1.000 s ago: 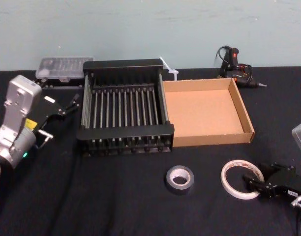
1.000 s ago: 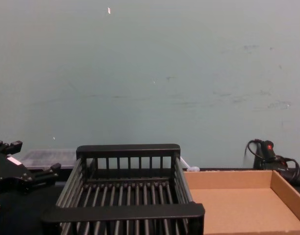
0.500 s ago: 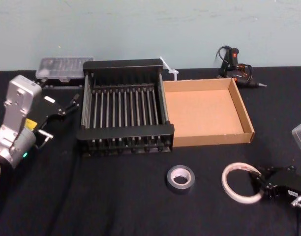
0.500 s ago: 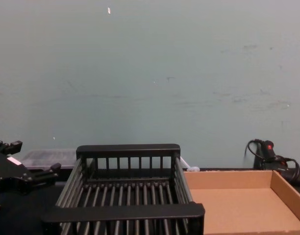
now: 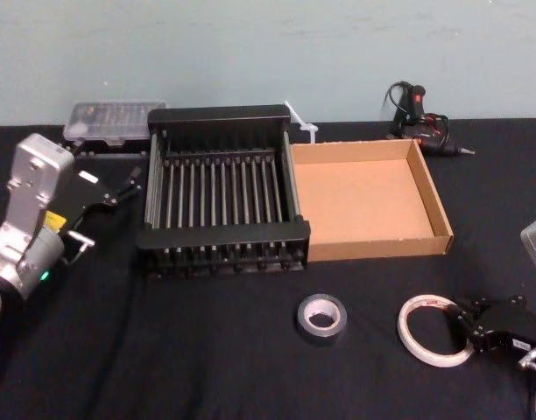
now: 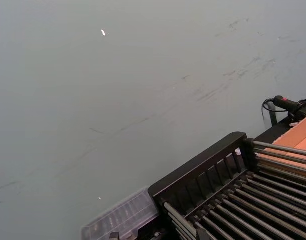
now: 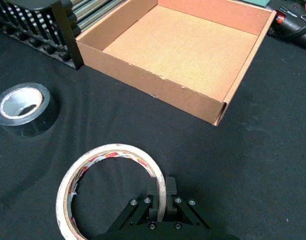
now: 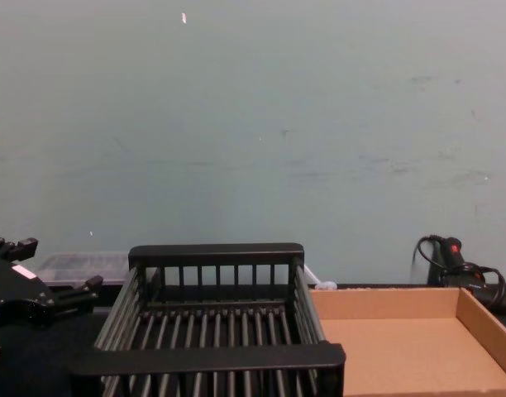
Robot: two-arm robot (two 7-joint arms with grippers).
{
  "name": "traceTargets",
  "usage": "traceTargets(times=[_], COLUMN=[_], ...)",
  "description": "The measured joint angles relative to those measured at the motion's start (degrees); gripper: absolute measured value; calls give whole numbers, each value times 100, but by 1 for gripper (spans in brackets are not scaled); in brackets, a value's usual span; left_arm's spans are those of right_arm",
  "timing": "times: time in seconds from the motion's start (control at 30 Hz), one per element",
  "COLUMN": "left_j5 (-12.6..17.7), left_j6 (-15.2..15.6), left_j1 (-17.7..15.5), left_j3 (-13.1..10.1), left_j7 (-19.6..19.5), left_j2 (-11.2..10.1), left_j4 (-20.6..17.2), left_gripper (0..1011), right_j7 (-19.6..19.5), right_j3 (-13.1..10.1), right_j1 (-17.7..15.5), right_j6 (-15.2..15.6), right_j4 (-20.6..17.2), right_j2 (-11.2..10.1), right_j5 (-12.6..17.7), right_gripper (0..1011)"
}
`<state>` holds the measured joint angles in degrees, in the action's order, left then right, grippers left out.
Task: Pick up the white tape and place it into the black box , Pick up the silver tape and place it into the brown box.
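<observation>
Since a second ago the flat white tape roll [image 5: 433, 329] has shifted nearer, its rim pinched by the right gripper [image 7: 162, 194]; both boxes are empty, silver roll [image 5: 321, 318] untouched.

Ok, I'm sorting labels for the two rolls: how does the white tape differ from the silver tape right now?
The white tape is a wide, thin ring with red print inside; the silver tape is a smaller, thicker dark grey roll with a pale core. The right tool pinches the white tape's rim, while the silver tape lies untouched. The white tape sits to the right of the silver tape. Both rest on the black table in front of the boxes.
</observation>
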<state>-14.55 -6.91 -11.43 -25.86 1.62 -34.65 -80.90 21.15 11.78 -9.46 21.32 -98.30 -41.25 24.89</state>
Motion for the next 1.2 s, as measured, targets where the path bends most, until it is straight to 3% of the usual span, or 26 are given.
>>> traceTargets(times=[0.23,0.43,0.93,1.2], left_j5=[0,0,0,0], left_j6=[0,0,0,0], left_j1=[0,0,0,0], left_j3=[0,0,0,0], left_j7=[0,0,0,0], left_j2=[0,0,0,0], left_j4=[0,0,0,0], left_gripper=[1001,1001,1001,1001], right_j7=[53,42,196,192], right_j3=[-66,-269,-706,-769], right_j1=[-85,-249,-699,-801], right_j6=[-196,-430,-1321,-1442], right_j4=[-54,-151,-365,-447], right_j2=[-7,35,134,137], right_j5=[33,183,649,738], right_gripper=[101,101,101,101])
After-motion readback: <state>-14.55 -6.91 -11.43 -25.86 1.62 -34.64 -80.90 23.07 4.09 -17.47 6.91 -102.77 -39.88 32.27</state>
